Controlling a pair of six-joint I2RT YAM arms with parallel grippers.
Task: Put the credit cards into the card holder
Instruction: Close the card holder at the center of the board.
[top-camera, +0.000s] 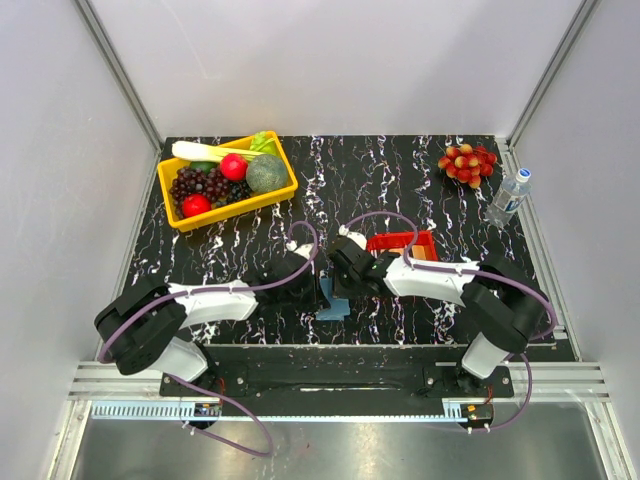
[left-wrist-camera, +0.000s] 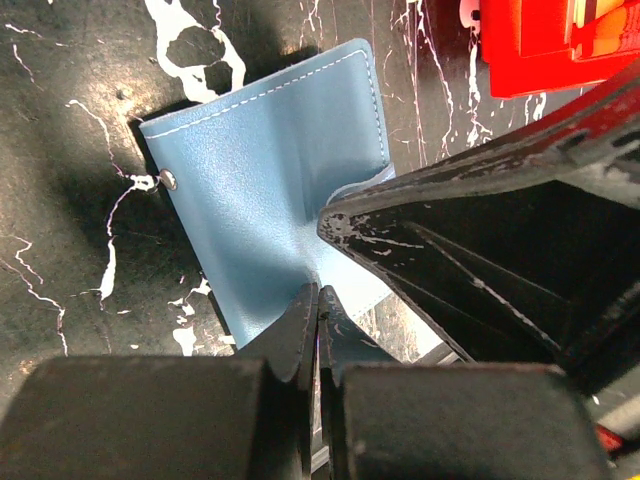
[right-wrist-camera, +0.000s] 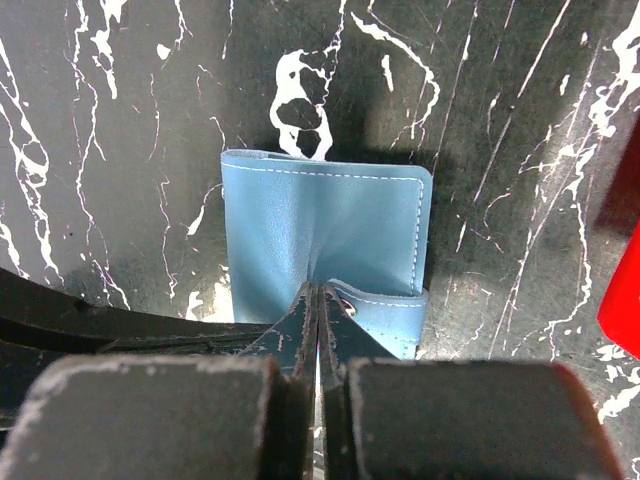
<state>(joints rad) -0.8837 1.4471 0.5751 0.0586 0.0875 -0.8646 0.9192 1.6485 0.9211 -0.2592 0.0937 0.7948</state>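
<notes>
Currently the near edge of the card holder (left-wrist-camera: 270, 180) is being gripped by the left claw (left-wrist-camera: 318, 305), its fingers pressed together with no gap showing. The same holder is being gripped from the other side by the right claw (right-wrist-camera: 320, 305), likewise pinched fully together. The blue material is being puckered at both pinch points.

Count: one card holder, lying on the black marbled tabletop (top-camera: 400, 170) at centre front, between the two arms. One red tray (top-camera: 405, 242) is being seen just behind the right claw. One yellow basket (top-camera: 285, 190), one clear bottle (top-camera: 508, 197) and one bunch of red fruit (top-camera: 467, 165) are standing well apart from it, at the far side.

Containers: orange and tan slivers, apparently the credit cards (left-wrist-camera: 605, 40), are being glimpsed inside the red tray; their number cannot be told. Dark grapes, two red round fruits, a green round one and a pale long vegetable are being carried in the basket.
</notes>
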